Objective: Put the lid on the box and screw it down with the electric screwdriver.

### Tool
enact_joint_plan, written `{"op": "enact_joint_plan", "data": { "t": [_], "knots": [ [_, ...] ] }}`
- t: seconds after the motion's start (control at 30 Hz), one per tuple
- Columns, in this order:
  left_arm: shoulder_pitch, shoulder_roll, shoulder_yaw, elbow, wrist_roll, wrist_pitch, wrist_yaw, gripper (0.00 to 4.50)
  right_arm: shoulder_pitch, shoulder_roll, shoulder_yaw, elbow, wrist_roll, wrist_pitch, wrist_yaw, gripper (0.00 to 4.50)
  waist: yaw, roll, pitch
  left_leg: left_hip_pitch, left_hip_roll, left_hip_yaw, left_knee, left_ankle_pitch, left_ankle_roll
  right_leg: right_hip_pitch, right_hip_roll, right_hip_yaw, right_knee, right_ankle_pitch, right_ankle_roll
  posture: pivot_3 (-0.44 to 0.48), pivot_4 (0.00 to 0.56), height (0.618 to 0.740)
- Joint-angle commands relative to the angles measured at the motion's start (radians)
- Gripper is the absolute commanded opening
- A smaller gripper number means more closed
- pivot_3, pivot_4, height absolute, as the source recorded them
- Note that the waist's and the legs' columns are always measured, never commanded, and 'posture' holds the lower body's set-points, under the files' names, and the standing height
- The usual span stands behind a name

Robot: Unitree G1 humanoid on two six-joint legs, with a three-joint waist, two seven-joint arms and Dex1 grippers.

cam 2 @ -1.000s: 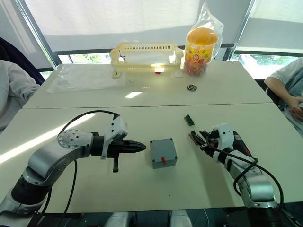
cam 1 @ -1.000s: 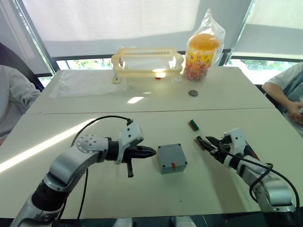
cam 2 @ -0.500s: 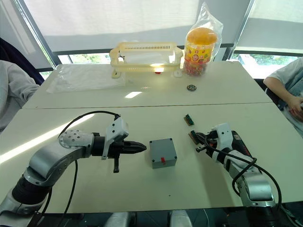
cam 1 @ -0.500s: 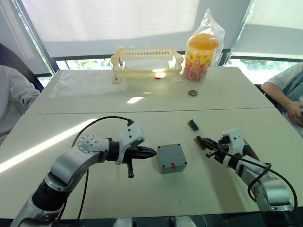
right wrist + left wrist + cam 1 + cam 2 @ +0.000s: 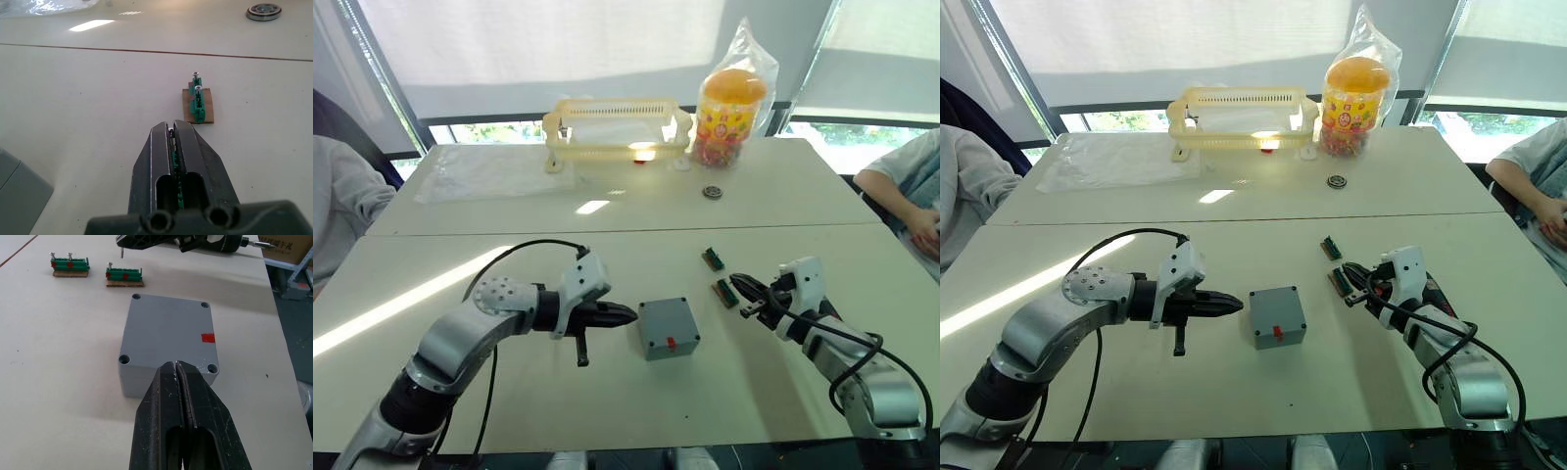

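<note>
The broad cream-coloured bench (image 5: 607, 411) carried everything, its two smooth slabs meeting at a thin seam across the middle. At the far edge stood a pale yellow slatted plastic basket (image 5: 617, 125) and, beside it, a clear bag of sweets around an orange-lidded jar (image 5: 732, 98), with a small round metal ring (image 5: 712, 192) lying in front of the jar. A person's sleeve (image 5: 901, 186) showed at the right edge and another person's grey sleeve (image 5: 337, 206) at the left. The small grey square plastic box (image 5: 668, 328) sat at the middle of the near slab, between the two arms, with the flat grey lid (image 5: 168, 330) lying flush on top; the left wrist view showed more closely than the head views a round screw hole in each corner of the lid and the red mark sitting on its matte upper face. The left tool (image 5: 625, 314) lay level, pointing at the box's left side, its black fingers clenched together on nothing, tips just beside the box. The right tool (image 5: 1349, 274) pointed toward the box from the right, fingers pressed close on a tiny screw over a green-and-brown connector piece (image 5: 724, 293). A second connector piece (image 5: 198, 104) lay just beyond, its two tiny screws standing upright, seen plainly in the right wrist view.
</note>
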Motion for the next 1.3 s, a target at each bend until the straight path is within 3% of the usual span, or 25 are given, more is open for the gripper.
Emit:
{"op": "enact_joint_plan", "data": {
  "t": [0.03, 0.27, 0.57, 1.3],
  "knots": [
    [-0.021, 0.02, 0.03, -0.006, -0.017, -0.017, -0.019, 0.0, -0.01, -0.025, -0.036, -0.123, 0.053, 0.026, 0.011, 0.05, 0.0, 0.0, 0.0, 0.0, 0.0, 0.0, 0.0, 0.0, 0.0, 0.0, 0.0, 0.0, 0.0, 0.0, 0.0, 0.0, 0.15, 0.74],
    [0.015, 0.098, 0.061, 0.018, -0.007, -0.054, -0.065, 0.0, -0.001, -0.053, 0.059, -0.3, 0.194, 0.188, 0.066, 0.05, -0.001, 0.0, 0.0, 0.0, 0.001, -0.001, -0.001, 0.0, 0.0, -0.001, 0.001, 0.0, 0.0, -0.001, -0.001, 0.0, 0.15, 0.74],
    [0.044, 0.106, 0.064, 0.019, -0.001, -0.077, -0.045, 0.0, 0.0, -0.061, 0.134, -0.275, 0.153, 0.164, 0.08, 0.05, 0.001, 0.0, 0.0, -0.003, 0.0, 0.0, -0.001, 0.0, 0.0, -0.001, 0.0, 0.0, -0.005, -0.001, -0.002, 0.0, 0.15, 0.74],
    [0.049, 0.098, 0.055, 0.005, -0.004, -0.075, -0.027, 0.0, 0.006, -0.058, 0.13, -0.232, 0.122, 0.133, 0.086, 0.05, 0.0, 0.0, 0.0, -0.004, 0.0, -0.001, -0.001, 0.0, 0.0, -0.002, 0.0, -0.001, -0.005, 0.0, -0.001, 0.0, 0.15, 0.74]
  ]
}}
